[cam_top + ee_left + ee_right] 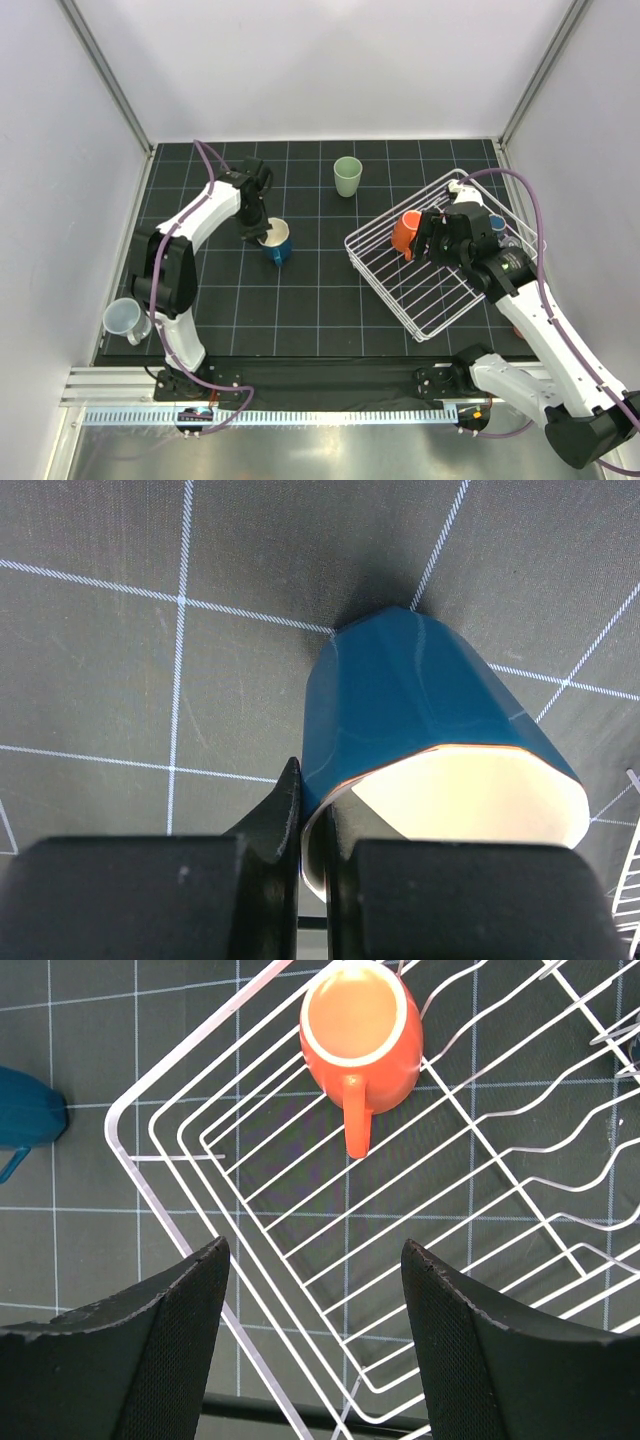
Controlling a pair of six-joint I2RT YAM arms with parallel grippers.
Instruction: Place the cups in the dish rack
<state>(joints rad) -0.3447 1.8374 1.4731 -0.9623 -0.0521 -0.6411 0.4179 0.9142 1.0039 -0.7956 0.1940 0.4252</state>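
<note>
- The left claw (pixel 258 232) (pixel 312 815) is pinched tight on the rim of the blue mug (pixel 278 242) (pixel 420 700). One finger is outside the wall and one is inside.
- The blue mug sits on the black desk (pixel 300 300), left of the dish rack (pixel 386 289) and apart from it. It is cream inside. The left wrist view cuts off its near rim behind the fingers, and its handle does not show there.
- The right claw (pixel 432 235) (pixel 315 1248) hangs over the dish rack (pixel 112 1120) with its fingers spread wide. It holds nothing.
- The orange mug (pixel 405 233) (pixel 360 1030) stands upside down in the rack, near the far left corner. From above, the right arm hides part of it.
- A small blue thing (pixel 497 222) peeks out in the rack behind the right arm. Too little shows to tell what it is.
- The right wrist view shows only a bit of the blue mug (pixel 25 1120) at its left edge.
- A green cup (pixel 347 176) stands upright at the back of the desk.
- A clear cup (pixel 125 318) sits at the left edge of the desk, beside the left arm. It is hard to see through.
</note>
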